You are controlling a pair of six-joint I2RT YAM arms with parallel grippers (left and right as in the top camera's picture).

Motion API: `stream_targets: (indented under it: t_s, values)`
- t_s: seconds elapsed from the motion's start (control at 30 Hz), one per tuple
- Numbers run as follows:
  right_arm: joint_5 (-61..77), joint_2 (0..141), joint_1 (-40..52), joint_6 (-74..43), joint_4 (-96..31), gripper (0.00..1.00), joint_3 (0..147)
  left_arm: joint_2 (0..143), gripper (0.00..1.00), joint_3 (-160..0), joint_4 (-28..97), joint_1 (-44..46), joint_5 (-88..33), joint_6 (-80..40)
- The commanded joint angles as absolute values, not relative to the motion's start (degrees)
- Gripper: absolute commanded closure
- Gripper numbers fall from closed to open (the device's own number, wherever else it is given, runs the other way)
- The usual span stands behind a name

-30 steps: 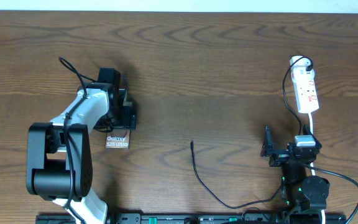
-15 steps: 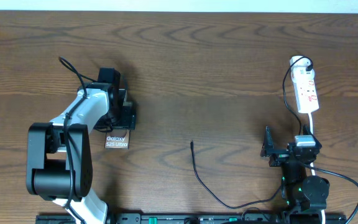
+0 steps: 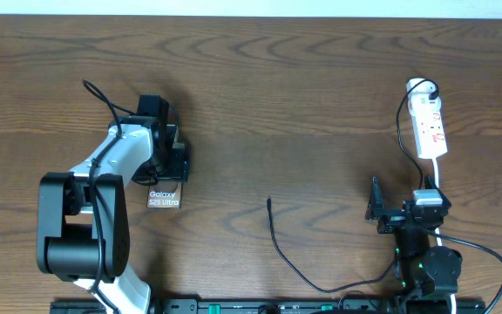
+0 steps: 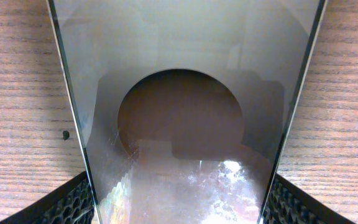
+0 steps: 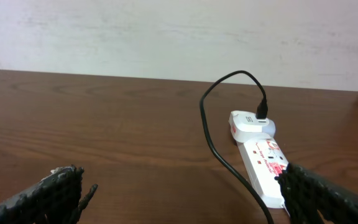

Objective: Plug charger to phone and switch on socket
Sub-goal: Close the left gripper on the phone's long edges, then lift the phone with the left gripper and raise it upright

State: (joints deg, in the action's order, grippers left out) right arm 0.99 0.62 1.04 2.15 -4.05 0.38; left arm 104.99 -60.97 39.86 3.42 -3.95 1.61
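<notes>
The surface (image 3: 303,87) is dark brown wood, and a pale wall stands at its far edge.

On the left side lies the phone (image 3: 164,198). White letters on its near end read "Galaxy S25 Ultra". The left end effector (image 3: 168,161) sits over the far part of the phone. In the left wrist view the shiny phone fills the space between the two black fingers (image 4: 73,205). The fingers are closed in on its two long sides and grip it. A dark round patch shows on the shiny face.

On the far right lies the socket (image 3: 430,126), a small white strip with red marks. There is writing on it, but it is too small to read. A white plug block (image 5: 252,122) sits at its far end, with a black wire coming out of it.

The charger (image 3: 279,250) is a thin black cable. Its free tip lies in the middle of the surface, well apart from the phone. From there the cable curves toward the near edge and goes off to the right.

The right end effector (image 5: 182,186) is near the right edge, just near of the socket. Its fingers are spread wide and hold nothing.
</notes>
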Motion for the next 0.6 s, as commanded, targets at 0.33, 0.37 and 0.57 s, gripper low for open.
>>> stream_targets:
  t_s: [0.33,0.37,0.57]
  values:
    - [0.6,0.3,1.3,2.8,-4.3,0.01,0.3,105.4,0.93,-59.3,39.6,3.3,-4.0,1.9]
    - [0.6,0.3,1.3,2.8,-4.3,0.01,0.3,105.3,0.93,-59.5,39.8,3.3,-4.0,1.9]
    - [0.6,0.3,1.3,2.8,-4.3,0.01,0.3,104.7,0.93,-63.1,42.3,3.3,-4.0,1.9]
